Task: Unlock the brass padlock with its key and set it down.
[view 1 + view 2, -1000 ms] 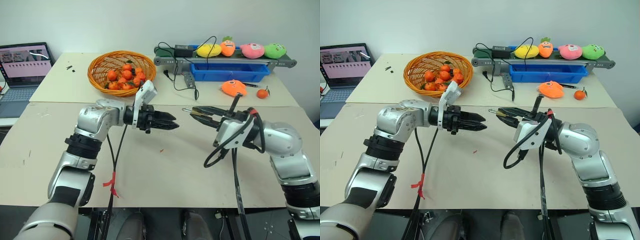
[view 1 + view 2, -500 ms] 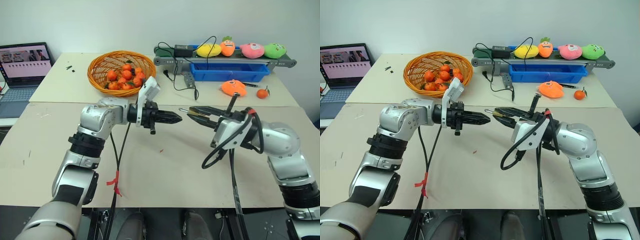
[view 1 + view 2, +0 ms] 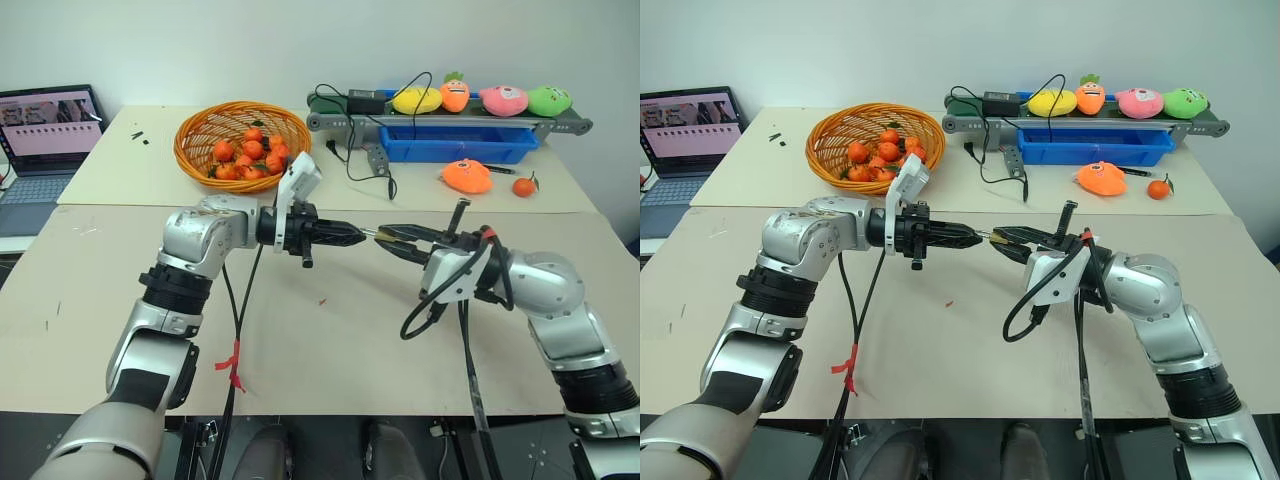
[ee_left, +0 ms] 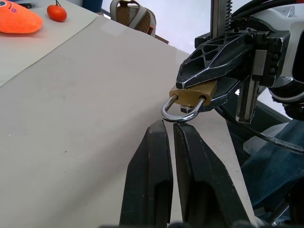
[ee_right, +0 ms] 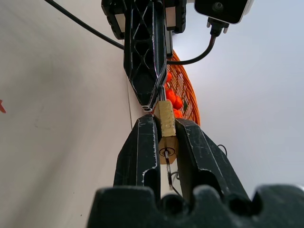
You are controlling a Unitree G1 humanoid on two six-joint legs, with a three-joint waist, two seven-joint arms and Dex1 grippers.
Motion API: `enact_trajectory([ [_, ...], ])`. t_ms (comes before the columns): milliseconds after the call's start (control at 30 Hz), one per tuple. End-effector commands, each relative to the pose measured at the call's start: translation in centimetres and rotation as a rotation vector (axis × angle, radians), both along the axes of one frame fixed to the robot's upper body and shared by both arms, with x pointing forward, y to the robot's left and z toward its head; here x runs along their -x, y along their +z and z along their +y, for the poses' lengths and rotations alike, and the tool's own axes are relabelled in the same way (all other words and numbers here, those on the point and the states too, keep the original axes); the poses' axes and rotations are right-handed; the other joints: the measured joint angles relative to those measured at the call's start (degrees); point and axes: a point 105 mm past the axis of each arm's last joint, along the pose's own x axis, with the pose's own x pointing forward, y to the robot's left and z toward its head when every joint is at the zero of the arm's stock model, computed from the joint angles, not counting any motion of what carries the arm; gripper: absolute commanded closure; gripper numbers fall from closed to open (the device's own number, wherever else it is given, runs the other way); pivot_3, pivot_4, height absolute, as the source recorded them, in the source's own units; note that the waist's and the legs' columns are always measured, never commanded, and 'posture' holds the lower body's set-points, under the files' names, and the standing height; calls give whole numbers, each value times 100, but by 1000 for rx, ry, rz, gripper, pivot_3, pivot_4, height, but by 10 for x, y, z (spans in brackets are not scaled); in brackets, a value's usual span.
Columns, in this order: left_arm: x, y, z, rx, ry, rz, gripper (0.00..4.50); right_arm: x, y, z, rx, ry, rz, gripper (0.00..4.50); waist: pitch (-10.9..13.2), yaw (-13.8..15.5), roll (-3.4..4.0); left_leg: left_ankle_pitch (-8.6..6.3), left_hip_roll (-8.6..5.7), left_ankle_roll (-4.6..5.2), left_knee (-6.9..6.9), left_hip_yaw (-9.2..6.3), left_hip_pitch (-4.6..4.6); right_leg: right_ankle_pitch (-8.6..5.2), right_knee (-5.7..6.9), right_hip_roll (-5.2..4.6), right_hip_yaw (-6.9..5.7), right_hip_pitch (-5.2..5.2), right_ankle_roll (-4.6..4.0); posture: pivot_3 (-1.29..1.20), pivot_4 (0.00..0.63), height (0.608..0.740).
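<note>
The left gripper [image 3: 358,236] was apart from the right one a second ago, fingers spread; now it is clenched and its tips meet the shackle of the padlock [image 4: 192,97]. The right gripper [image 5: 160,124] clamps the padlock's brass body, held in the air above the middle of the table [image 3: 330,350]. The key [image 5: 167,164] sits in the keyhole, facing the right wrist. Toward the far edge stand a basket [image 3: 243,142] of oranges, a laptop [image 3: 45,150] at the far left corner, and a blue tray [image 3: 462,147] with plush toys [image 3: 485,100] behind, all well apart from the grippers.
</note>
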Motion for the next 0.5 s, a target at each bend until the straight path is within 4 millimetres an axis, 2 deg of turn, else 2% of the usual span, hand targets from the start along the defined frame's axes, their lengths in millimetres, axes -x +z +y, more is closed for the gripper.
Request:
enact_trajectory([
  [33, 0, 14, 0, 9, -1, -57, 4218, 4, 8, 6, -19, 33, -54, 4288, 0, -3, 0, 0, 0, 0, 0, 1, 0, 0, 0, 0, 0, 0, 0, 0, 150, 740],
  [500, -2, 16, 3, 7, 22, -63, 4218, 0, -1, 10, -15, 48, -47, 4288, 0, -18, 0, 1, 0, -2, 0, -3, 0, 0, 0, 0, 0, 0, 0, 0, 150, 740],
])
